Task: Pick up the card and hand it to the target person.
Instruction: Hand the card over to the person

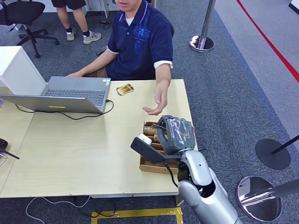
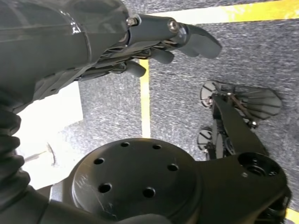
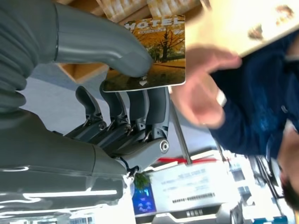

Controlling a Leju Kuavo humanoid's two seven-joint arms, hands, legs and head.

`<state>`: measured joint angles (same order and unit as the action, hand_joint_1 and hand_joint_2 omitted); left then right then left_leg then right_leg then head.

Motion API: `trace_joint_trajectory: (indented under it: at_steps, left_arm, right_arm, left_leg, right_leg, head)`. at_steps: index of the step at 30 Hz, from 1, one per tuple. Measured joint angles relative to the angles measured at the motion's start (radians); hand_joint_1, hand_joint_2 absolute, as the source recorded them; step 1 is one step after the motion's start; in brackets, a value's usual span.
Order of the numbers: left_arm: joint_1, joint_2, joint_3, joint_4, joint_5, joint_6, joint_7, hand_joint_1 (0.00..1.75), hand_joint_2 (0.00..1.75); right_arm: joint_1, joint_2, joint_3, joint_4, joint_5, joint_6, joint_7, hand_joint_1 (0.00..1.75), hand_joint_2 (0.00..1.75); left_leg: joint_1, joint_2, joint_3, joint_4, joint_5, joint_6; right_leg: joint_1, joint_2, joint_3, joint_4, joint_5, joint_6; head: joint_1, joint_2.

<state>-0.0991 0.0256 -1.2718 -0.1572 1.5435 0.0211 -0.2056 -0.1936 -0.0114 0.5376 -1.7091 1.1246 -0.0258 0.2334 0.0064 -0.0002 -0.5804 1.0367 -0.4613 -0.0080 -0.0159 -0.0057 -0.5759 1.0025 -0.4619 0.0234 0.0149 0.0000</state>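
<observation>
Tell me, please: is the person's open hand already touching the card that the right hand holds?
Apart. In the right wrist view the card, pinched by the right hand, ends at a clean edge, and in the head view a strip of table separates it from the person's hand.

We look down on a pale wooden table (image 1: 88, 144) in the middle of the frame, set on grey-blue carpet (image 1: 225, 93) that fills the right side. A red floor line (image 1: 271, 46) cuts across the upper right, with chrome stanchion bases (image 1: 202, 43) at top centre and lower right, and yellow tape (image 1: 137, 213) along the bottom edge. At upper left stands a black office chair (image 1: 24, 18), and a white box (image 1: 17, 70) sits on the table's left edge.
</observation>
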Motion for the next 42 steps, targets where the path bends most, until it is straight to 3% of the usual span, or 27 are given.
trace_joint_trajectory:
  at_steps: [7, 13, 20, 36, 39, 40, 42]
  left_arm:
    - [0.0, 0.0, 0.002, 0.0, 0.001, -0.003, 0.001, 0.0, 1.75]
    - [-0.001, 0.0, 0.003, 0.0, 0.0, -0.008, 0.005, 0.0, 1.75]
    - [-0.003, 0.0, 0.003, 0.0, -0.001, -0.013, 0.009, 0.0, 1.75]
    - [-0.003, 0.0, 0.003, 0.0, 0.0, -0.018, 0.026, 0.0, 1.75]
    - [-0.003, 0.0, 0.001, 0.0, -0.003, -0.026, 0.025, 0.0, 1.75]
    - [-0.003, 0.0, 0.0, 0.0, -0.005, -0.028, 0.025, 0.0, 1.75]
    - [-0.003, 0.0, -0.001, 0.0, -0.009, -0.032, 0.026, 0.0, 1.75]
  right_arm:
    - [-0.03, -0.018, -0.043, -0.09, -0.055, -0.013, -0.023, 1.36, 1.75]
    - [-0.058, -0.018, -0.047, -0.091, -0.141, 0.039, -0.075, 1.36, 1.75]
    - [-0.164, 0.039, -0.039, 0.054, -0.216, 0.025, -0.149, 1.36, 1.75]
    - [-0.294, 0.144, -0.033, 0.308, -0.252, -0.018, -0.175, 1.36, 1.75]
    - [-0.297, 0.151, -0.033, 0.325, -0.254, -0.022, -0.176, 0.7, 1.75]
    - [-0.298, 0.152, -0.033, 0.329, -0.254, -0.022, -0.176, 0.37, 1.75]
    - [-0.299, 0.152, -0.033, 0.336, -0.255, -0.023, -0.177, 0.1, 1.75]
  left_leg:
    - [0.0, 0.0, 0.0, 0.0, 0.0, 0.0]
    - [0.0, 0.0, -0.001, 0.0, 0.0, 0.0]
    - [0.0, 0.0, 0.0, 0.0, 0.001, 0.0]
    - [0.0, 0.0, -0.001, 0.0, 0.001, -0.001]
    - [0.0, 0.0, -0.001, 0.0, 0.001, -0.001]
    - [0.0, 0.0, -0.001, 0.0, 0.001, -0.001]
    - [0.0, 0.0, -0.001, 0.0, 0.001, -0.001]
  right_leg:
    - [0.0, 0.0, 0.0, 0.0, 0.0, 0.0]
    - [0.0, 0.0, 0.0, 0.0, 0.0, 0.0]
    - [0.0, 0.0, 0.0, 0.0, 0.0, 0.0]
    - [0.0, 0.0, -0.001, 0.0, 0.0, 0.0]
    - [0.0, 0.0, -0.001, 0.0, 0.0, 0.0]
    - [0.0, 0.0, -0.001, 0.0, 0.0, 0.0]
    - [0.0, 0.0, -0.001, 0.0, 0.0, 0.0]
  head:
    - [0.0, 0.0]
    - [0.0, 0.0]
    - [0.0, 0.0]
    - [0.0, 0.0]
    - [0.0, 0.0]
    - [0.0, 0.0]
    - [0.0, 0.0]
